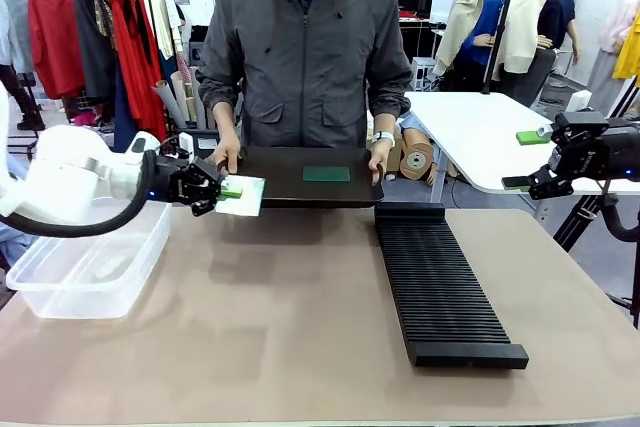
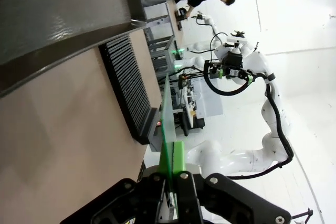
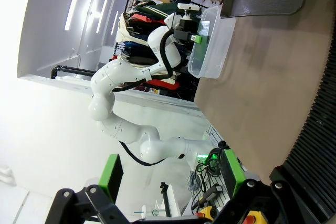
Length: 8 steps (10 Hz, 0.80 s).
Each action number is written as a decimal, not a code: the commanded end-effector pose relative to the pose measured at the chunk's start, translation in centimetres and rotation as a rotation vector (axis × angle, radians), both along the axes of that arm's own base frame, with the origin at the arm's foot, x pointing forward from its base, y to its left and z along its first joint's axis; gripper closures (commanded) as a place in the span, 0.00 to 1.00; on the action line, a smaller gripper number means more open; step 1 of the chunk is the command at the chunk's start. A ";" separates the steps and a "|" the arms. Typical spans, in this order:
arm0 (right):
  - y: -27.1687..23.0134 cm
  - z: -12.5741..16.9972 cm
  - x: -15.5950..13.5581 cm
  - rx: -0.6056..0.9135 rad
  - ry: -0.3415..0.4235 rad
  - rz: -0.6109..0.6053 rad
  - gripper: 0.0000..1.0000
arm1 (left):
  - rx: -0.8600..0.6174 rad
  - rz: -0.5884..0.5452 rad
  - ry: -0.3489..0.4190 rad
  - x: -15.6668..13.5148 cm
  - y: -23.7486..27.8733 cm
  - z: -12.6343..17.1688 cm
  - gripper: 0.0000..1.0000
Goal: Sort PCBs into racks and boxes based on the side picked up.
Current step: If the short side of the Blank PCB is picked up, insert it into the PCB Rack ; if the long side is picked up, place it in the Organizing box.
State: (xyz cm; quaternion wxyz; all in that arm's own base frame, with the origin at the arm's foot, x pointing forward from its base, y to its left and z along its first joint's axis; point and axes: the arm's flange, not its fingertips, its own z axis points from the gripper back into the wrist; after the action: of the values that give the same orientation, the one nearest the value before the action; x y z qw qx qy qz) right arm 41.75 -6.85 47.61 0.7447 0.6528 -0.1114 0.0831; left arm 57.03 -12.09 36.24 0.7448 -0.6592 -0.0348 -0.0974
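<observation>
My left gripper [image 1: 226, 190] is shut on a pale green PCB [image 1: 246, 196], held off the table between the clear tub [image 1: 88, 265] and the black tray [image 1: 290, 187]. In the left wrist view the PCB [image 2: 166, 121] shows edge-on between the shut fingers [image 2: 178, 156]. A darker green PCB [image 1: 326, 174] lies on the tray, which a person holds with both hands. The long black slotted rack [image 1: 440, 287] lies right of centre. My right gripper [image 1: 530, 184] hovers at the far right, its fingers [image 3: 110, 174] spread open with nothing between them.
The tub [image 3: 210, 45] has nothing in it and sits at the table's left edge. A white table [image 1: 480, 137] stands behind on the right. Bare brown tabletop [image 1: 280, 317] lies between tub and rack.
</observation>
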 end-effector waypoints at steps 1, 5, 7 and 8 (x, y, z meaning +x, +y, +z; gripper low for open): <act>0.0 0.4 0.0 0.004 -0.004 0.001 0.00 | 0.104 -0.023 0.024 -1.0 2.5 3.1 1.00; 0.0 0.4 0.0 0.004 -0.004 0.001 0.00 | 0.356 -0.014 0.007 -2.0 8.0 8.0 1.00; 0.0 0.4 0.0 0.004 -0.004 0.001 0.00 | 0.481 0.024 -0.017 -2.8 9.9 9.5 1.00; 0.0 0.4 0.0 0.004 -0.004 0.001 0.00 | 0.563 0.049 -0.046 -3.2 10.5 9.9 1.00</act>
State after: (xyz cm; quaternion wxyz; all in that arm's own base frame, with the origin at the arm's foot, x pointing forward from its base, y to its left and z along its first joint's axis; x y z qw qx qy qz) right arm 41.75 -6.84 47.60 0.7447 0.6528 -0.1113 0.0830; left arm 54.47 -1.51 45.86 0.8795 -0.4617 -0.0309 -0.1113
